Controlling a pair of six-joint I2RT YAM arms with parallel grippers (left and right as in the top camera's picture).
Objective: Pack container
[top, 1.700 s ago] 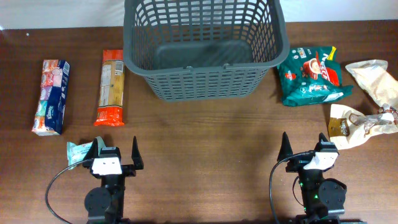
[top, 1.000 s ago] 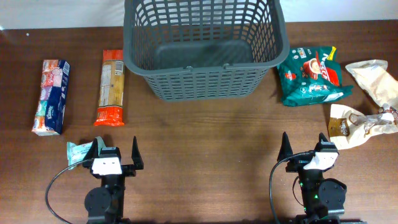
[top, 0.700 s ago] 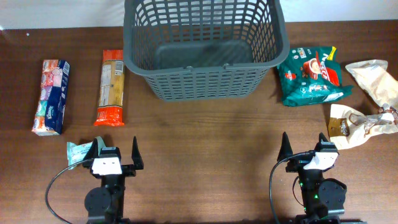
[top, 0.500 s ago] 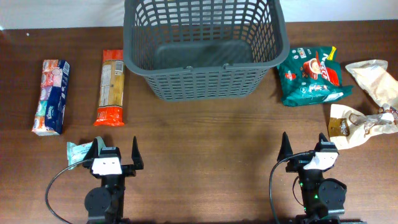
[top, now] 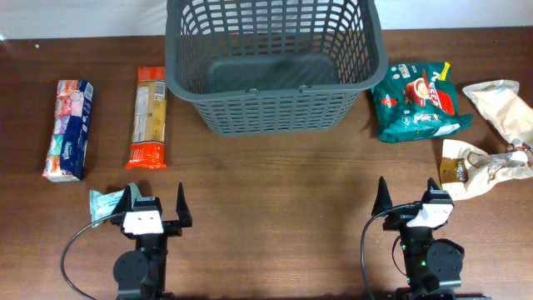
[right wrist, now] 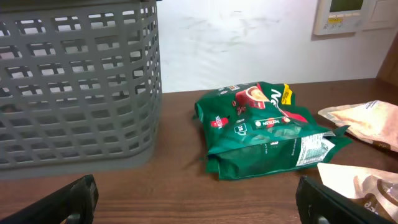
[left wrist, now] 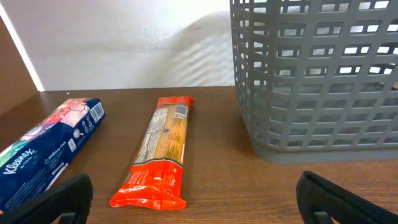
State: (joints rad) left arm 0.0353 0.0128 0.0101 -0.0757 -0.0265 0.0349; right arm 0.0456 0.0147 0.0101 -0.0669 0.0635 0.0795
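Nothing has moved: left gripper point(top: 155, 198) at 7 o'clock and right gripper point(top: 407, 196) at 5 o'clock sit parked, jaws spread wide, holding nothing. The large dark grey slotted plastic basket point(top: 275, 112) waits at 12 o'clock, empty, so packing hasn't begun.

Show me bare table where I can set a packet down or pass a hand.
Widest bare table: between the basket, the left tool and the right tool. A narrower lane runs between the tissue pack and the pasta packet. Crowded: the right side, where the green bag and two beige bags bunch together; a teal packet sits by the left tool.
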